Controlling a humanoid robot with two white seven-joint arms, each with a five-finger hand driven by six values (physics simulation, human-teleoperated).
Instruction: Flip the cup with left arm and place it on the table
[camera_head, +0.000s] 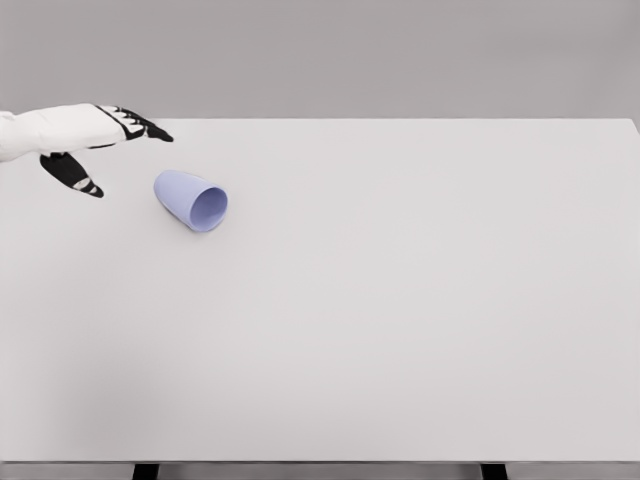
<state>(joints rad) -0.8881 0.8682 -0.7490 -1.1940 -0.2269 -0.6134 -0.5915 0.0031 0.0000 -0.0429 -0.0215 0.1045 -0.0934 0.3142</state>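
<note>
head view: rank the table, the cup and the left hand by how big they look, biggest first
1. table, fills most of the view.
2. left hand.
3. cup.

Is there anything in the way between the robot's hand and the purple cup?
No. Only bare table shows between the left hand and the cup, which lies on its side just right of the hand.
</note>
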